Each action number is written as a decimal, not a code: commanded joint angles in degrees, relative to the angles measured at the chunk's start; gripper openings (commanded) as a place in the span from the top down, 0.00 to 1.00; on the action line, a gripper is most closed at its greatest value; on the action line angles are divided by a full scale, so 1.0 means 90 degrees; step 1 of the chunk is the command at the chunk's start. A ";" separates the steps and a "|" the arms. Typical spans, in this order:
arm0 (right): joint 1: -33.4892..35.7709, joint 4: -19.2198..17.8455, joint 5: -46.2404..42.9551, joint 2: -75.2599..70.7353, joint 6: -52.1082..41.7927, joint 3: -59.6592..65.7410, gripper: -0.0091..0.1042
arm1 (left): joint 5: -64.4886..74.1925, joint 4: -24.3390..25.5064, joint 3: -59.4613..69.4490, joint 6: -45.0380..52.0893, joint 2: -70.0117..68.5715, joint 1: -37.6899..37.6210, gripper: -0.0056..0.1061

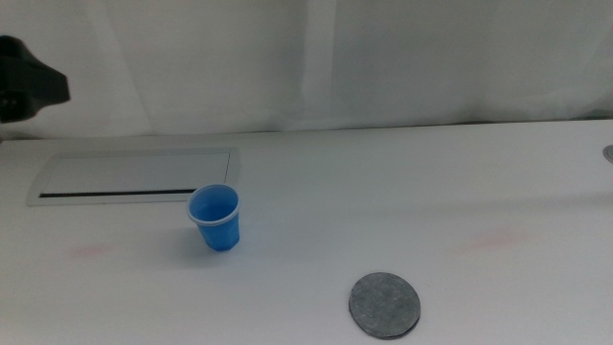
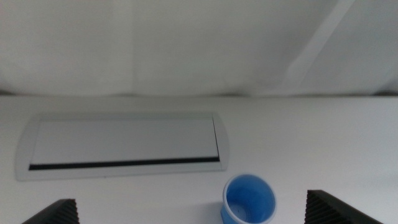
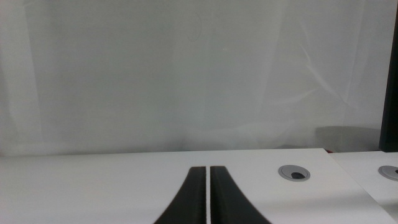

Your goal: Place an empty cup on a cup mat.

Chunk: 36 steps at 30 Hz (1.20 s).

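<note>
The small blue cup (image 1: 215,218) stands upright on the white table, left of centre, and its inside looks empty. The cup mat (image 1: 384,305), a flat mottled grey disc, lies near the front edge, to the right of the cup and well apart from it. In the left wrist view my left gripper (image 2: 191,200) is open, its two dark jaws set wide apart, with the cup (image 2: 249,200) just ahead of them and nearer one jaw. My right gripper (image 3: 207,171) is shut on nothing and points toward the back curtain, away from both objects.
A rectangular white panel (image 1: 134,177) with a dark slot lies flat in the table behind the cup, also seen as the panel (image 2: 124,144). A dark part of the left arm (image 1: 29,86) shows at the upper left. A round grey grommet (image 3: 294,173) sits at the table's right.
</note>
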 commanded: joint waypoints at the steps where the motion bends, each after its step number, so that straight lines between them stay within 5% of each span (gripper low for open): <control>1: -0.0029 -0.0030 0.0031 -0.0220 -0.0036 0.0219 0.94 | 0.0270 -0.0099 -0.0240 0.0049 0.0432 -0.0118 0.12; 7: -0.0029 -0.0030 0.0031 -0.0220 -0.0036 0.0219 0.94 | 0.0424 0.0169 -0.0373 -0.0040 0.1331 -0.0775 0.12; 19: -0.0029 -0.0030 0.0031 -0.0220 -0.0036 0.0219 0.94 | 0.0375 0.1563 -0.0373 -0.1166 0.2926 -0.1992 0.14; 36: -0.0029 -0.0030 0.0031 -0.0220 -0.0036 0.0219 0.94 | -0.0587 0.1525 -0.0373 -0.1314 0.4128 -0.2007 0.14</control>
